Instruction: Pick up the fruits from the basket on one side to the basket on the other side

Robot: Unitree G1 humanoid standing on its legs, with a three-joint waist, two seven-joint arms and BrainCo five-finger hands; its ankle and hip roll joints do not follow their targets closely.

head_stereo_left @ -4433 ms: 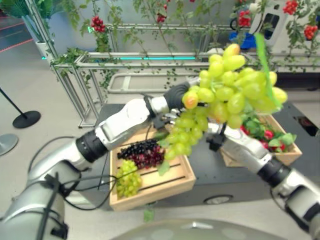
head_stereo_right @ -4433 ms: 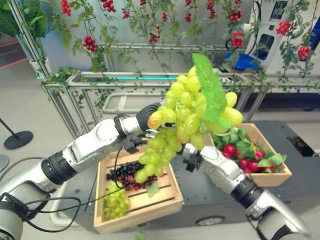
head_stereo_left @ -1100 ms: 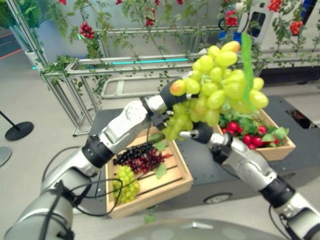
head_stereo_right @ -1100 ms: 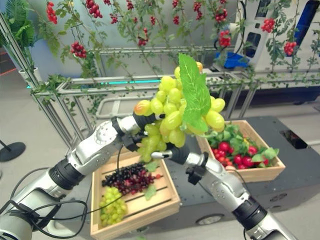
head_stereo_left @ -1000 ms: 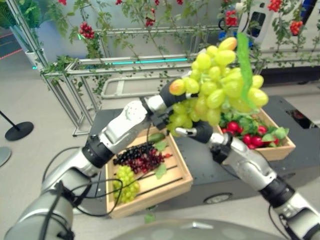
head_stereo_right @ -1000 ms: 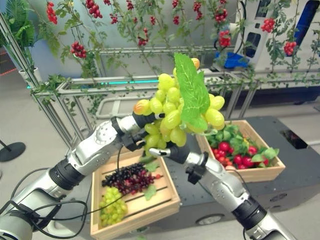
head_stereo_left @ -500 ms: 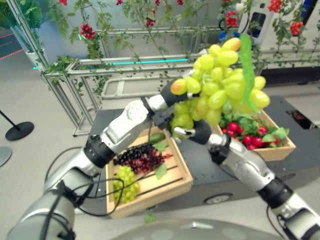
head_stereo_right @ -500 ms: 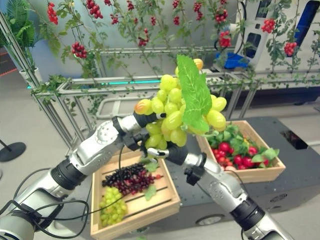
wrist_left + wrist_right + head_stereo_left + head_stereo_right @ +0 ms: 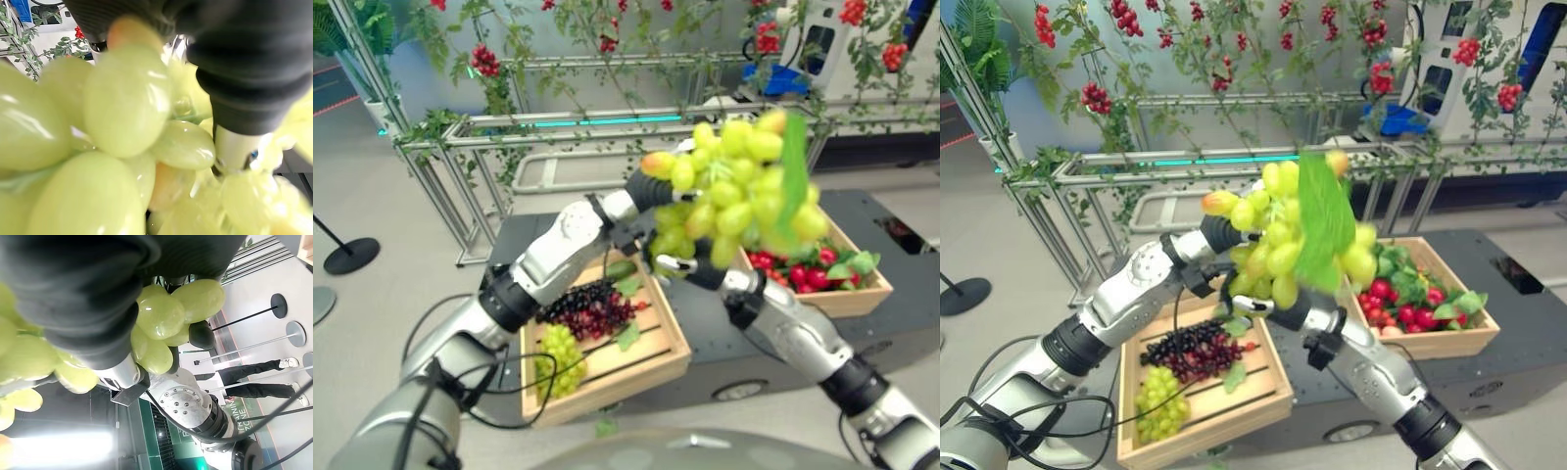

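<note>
I see both silver-grey arms raised and converging mid-air, left hand (image 9: 644, 192) and right hand (image 9: 690, 271) close together, fingers partly hidden on each.

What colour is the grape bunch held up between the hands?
The grape bunch is light yellow-green, with several orange-tinged grapes; clearest in the left eye view.

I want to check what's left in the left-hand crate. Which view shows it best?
Right eye view: the whole crate shows, with dark grapes and green grapes. Left eye view shows it too, more arm-covered; wrist views show held grapes.
</note>
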